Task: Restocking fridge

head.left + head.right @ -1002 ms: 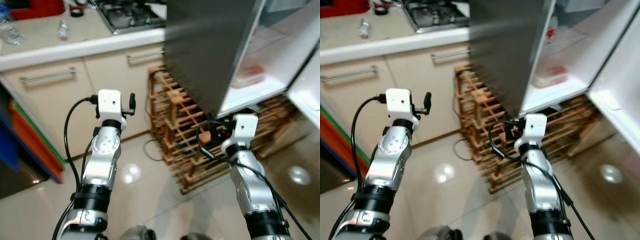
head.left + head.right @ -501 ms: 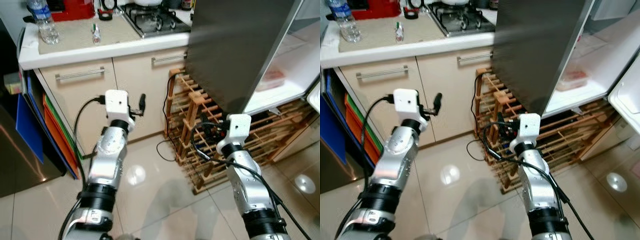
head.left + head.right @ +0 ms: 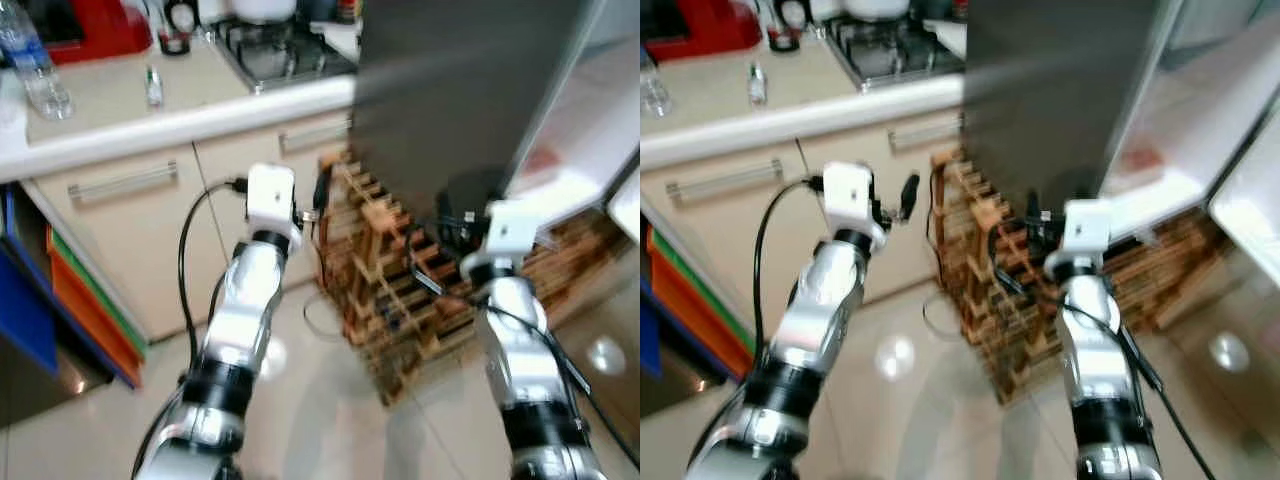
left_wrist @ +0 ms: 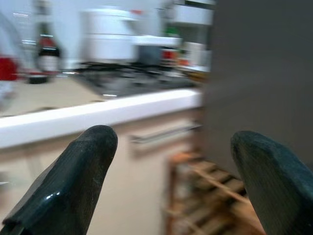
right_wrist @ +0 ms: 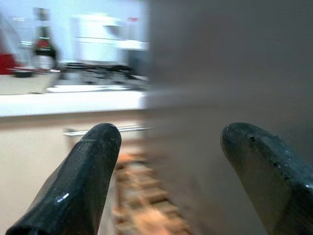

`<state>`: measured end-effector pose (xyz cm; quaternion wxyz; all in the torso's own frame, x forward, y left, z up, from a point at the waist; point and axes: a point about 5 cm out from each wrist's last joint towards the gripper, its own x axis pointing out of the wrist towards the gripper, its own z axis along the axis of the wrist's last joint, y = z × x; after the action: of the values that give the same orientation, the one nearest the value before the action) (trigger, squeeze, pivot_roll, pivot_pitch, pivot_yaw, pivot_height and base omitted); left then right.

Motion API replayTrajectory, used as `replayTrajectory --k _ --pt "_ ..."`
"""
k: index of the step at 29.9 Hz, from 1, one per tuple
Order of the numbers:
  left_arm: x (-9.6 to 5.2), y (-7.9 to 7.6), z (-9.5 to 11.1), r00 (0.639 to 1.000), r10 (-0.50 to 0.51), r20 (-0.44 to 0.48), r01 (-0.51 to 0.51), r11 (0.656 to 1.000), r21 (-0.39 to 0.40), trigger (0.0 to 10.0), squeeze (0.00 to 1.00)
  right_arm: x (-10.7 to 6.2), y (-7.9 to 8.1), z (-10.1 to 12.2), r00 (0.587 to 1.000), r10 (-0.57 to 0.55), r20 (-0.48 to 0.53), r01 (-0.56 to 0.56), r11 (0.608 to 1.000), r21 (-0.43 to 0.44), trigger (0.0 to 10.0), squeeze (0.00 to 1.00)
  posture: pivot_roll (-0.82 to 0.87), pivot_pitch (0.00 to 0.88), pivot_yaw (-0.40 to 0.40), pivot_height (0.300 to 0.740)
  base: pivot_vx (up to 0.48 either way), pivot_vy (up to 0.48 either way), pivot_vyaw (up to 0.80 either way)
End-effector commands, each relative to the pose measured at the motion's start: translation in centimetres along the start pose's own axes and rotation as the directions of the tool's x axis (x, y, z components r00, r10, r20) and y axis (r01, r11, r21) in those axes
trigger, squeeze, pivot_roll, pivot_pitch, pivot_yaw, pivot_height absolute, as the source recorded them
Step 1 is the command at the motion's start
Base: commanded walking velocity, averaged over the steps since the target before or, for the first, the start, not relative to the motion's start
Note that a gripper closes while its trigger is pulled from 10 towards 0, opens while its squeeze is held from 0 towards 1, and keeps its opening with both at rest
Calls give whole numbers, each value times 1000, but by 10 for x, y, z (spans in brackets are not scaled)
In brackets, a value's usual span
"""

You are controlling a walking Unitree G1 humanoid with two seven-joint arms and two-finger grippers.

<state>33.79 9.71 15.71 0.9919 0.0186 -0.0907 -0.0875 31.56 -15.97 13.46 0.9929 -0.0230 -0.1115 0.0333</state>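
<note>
The view has swung and blurred since a moment ago, so the robot is turning. The fridge (image 3: 470, 90) stands upper right, door open. The left gripper (image 4: 171, 181) and right gripper (image 5: 168, 178) hang released and empty, so restocking hasn't begun; a water bottle (image 3: 30, 65) waits on the table (image 3: 110, 125), upper left.

The fridge (image 3: 450, 90) stands at 1 o'clock, its dark grey side toward the camera. Its door is open, showing a white inside with a blurred reddish pack (image 3: 540, 160) on the bottom shelf.
</note>
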Motion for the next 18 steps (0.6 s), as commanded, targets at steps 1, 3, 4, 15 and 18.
replayTrajectory --k 1,3,4,15,18 --pt "0 8 0 999 35 0 -35 999 0 10000 0 0 10 -2 999 43 -9 -42 999 13 10000 0 -35 0 -7 740 461 0 438" --pt "-1 9 -1 999 50 0 -50 999 -10 10000 0 0 14 -3 998 61 -12 -61 998 12 10000 0 -36 0 -8 740 452 0 441" --pt "-1 9 -1 999 53 1 -53 998 -15 10000 0 0 14 -3 998 63 -12 -63 998 13 10000 0 -36 0 -8 740 442 0 438" --pt "-3 10 6 996 69 48 -68 998 -20 10000 0 1 19 -4 995 94 -19 -94 995 23 10000 0 -26 0 -17 740 262 303 426" --pt "-1 11 6 997 66 48 -66 998 -10 10000 0 2 19 -4 995 98 -19 -97 995 23 10000 0 -25 0 -19 740 395 121 267"
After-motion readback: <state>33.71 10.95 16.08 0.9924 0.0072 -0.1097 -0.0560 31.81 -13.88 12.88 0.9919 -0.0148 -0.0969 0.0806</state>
